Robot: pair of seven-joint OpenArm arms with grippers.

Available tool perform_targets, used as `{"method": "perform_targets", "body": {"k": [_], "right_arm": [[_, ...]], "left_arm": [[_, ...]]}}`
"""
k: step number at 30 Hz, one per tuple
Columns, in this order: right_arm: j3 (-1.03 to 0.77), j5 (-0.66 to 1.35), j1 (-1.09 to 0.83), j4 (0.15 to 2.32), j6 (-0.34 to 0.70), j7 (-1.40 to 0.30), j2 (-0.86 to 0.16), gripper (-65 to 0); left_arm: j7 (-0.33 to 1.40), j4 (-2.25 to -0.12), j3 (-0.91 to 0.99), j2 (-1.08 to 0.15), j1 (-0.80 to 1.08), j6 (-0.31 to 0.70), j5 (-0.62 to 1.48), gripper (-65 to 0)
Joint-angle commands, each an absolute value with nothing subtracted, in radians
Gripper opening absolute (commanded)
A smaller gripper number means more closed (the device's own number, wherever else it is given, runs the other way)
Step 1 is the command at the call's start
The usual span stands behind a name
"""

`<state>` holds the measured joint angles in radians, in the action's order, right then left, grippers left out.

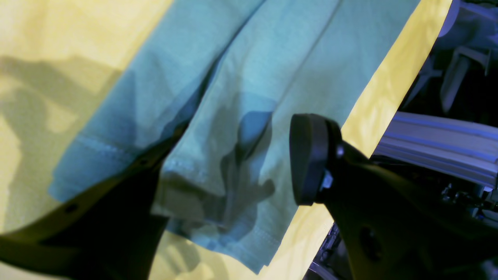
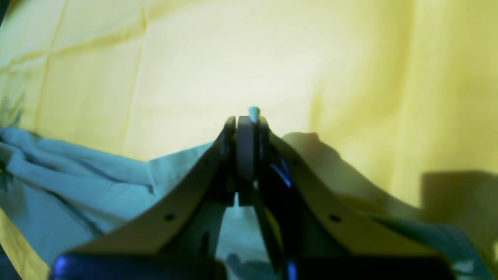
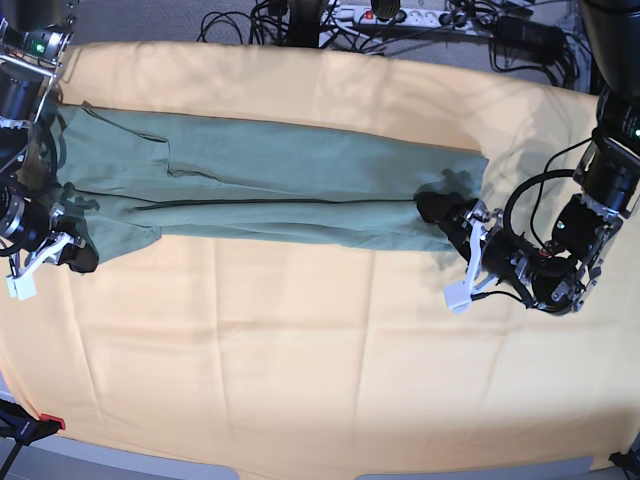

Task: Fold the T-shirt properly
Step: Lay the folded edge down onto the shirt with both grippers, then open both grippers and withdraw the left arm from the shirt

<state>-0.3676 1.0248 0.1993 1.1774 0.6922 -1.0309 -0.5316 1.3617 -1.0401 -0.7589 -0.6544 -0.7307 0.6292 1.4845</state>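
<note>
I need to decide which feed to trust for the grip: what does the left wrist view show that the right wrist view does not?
Only the left wrist view shows the left gripper with jaws open around the T-shirt hem, stitching visible, plus metal framing past the cloth edge.

Only the right wrist view shows the right gripper with jaws shut, a bit of green fabric pinched at the tips.

Both show the green shirt lying on the yellow cloth.

A pale orange-yellow cloth (image 3: 300,360) covers the surface. On the cloth lies the T-shirt (image 3: 280,185), folded into a long band along the far side. Cables (image 3: 400,20) lie on the floor beyond the far edge.
</note>
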Motion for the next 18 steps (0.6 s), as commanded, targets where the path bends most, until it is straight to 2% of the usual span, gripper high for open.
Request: {"method": "perform_targets", "body": {"k": [1, 5, 12, 18], "right_arm": [[-0.372, 1.052, 0.218, 1.222, 0.698, -1.034, -0.558, -65.0], [-0.372, 1.124, 0.148, 1.349, 0.698, -1.091, -0.562, -65.0], [-0.373, 1.126, -0.017, 1.628, 0.698, -1.164, -0.57, -65.0], [-0.372, 1.126, -0.107, 1.699, 0.698, -1.23, -0.589, -65.0]], "left_arm": [[1.361, -1.049, -0.749, -0.668, -0.757, 0.634, 1.484, -29.2], [1.361, -1.049, -0.749, -0.668, -0.757, 0.633, 1.484, -29.2], [1.361, -1.049, -0.748, -0.668, -0.757, 0.636, 1.484, -29.2], [1.361, -1.049, -0.662, -0.668, -0.757, 0.636, 1.484, -29.2]]}}
